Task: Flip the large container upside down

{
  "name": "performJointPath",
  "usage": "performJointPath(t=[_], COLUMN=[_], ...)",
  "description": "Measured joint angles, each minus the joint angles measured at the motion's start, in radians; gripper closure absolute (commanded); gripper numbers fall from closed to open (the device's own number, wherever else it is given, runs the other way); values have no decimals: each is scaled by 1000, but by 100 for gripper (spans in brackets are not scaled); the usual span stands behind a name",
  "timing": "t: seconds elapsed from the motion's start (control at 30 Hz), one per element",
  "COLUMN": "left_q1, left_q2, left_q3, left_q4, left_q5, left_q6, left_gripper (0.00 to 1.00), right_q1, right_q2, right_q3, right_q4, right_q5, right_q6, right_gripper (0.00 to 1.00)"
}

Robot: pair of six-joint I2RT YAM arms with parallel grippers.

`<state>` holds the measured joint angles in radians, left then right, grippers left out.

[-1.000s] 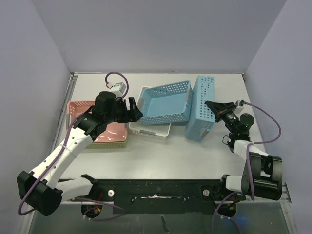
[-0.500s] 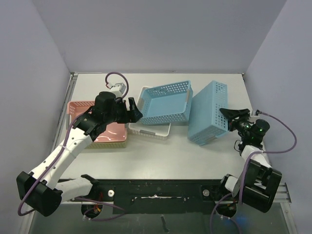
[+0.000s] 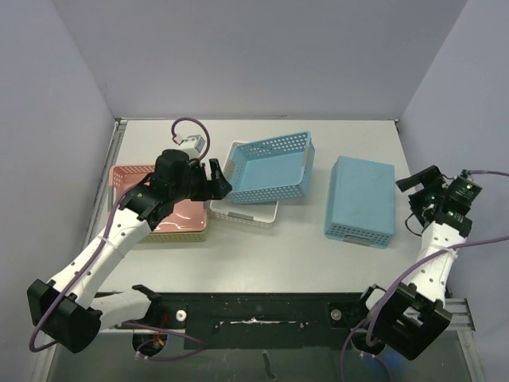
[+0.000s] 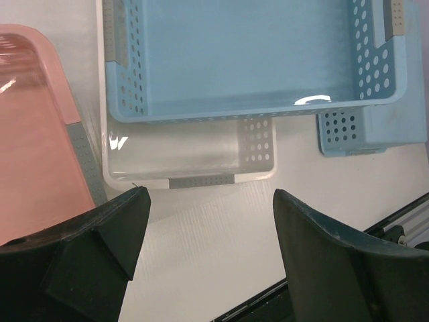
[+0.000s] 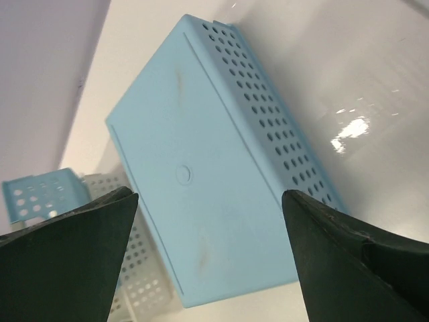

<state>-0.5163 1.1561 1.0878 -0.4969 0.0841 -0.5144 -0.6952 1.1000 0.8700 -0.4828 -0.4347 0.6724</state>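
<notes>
Right wrist view shows the right gripper (image 5: 209, 194) with its two dark fingers spread wide and nothing between them, aimed at the large container (image 5: 201, 174), a pale blue basket with perforated walls. The container lies upside down, its solid base facing up and a small round moulding mark near the middle of that base. From the top external view, the right gripper (image 3: 412, 200) hangs just beside the right edge of the large container (image 3: 360, 200) without gripping it; whether a fingertip brushes the wall cannot be told. The container rests flat on the white table (image 3: 270, 255), in the right half, apart from the other baskets. Across the table, the left gripper (image 3: 221, 181) is likewise spread open and empty, poised over the near left corner of a white basket (image 3: 242, 211). In the left wrist view, the left gripper (image 4: 211, 198) frames that white basket (image 4: 188, 157), which stands upright with a blue basket (image 4: 255, 60) set on top of it, open side up and overhanging toward the right side. A pink basket (image 4: 33, 134) stands just beside the white one on its left, also open side up. The same three appear from above as the blue basket (image 3: 270, 171) tilted slightly over the white one, with the pink basket (image 3: 179, 215) partly hidden under the left arm.
</notes>
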Motion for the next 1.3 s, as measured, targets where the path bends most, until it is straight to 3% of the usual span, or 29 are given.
performJointPath(t=[0.1, 0.23, 0.47, 0.73, 0.87, 1.03, 1.17, 1.3], left_q1=[0, 0, 0, 0, 0, -4, -6, -6], left_q2=[0, 2, 22, 55, 74, 77, 79, 88], left_q3=[0, 0, 1, 24, 26, 26, 31, 32], left_q4=[2, 14, 23, 24, 32, 29, -2, -23], left_q5=[-9, -18, -82, -115, -112, -113, -97, -58], left_q6=[3, 7, 18, 29, 29, 31, 41, 48], left_gripper=[25, 25, 24, 24, 24, 23, 23, 23], right_q1=[140, 380, 783, 997, 989, 774, 618, 597], right_q2=[-69, -138, -274, -386, -303, -94, 103, 300], right_q3=[55, 80, -48, -224, -262, -238, -113, 107], right_q4=[-80, -126, -251, -327, -307, -150, -57, 39], right_q5=[158, 239, 361, 437, 479, 469, 439, 438], right_q6=[-55, -66, 98, 317, 327, 220, 110, 8], right_gripper=[2, 2, 1, 2, 3, 2, 2, 1])
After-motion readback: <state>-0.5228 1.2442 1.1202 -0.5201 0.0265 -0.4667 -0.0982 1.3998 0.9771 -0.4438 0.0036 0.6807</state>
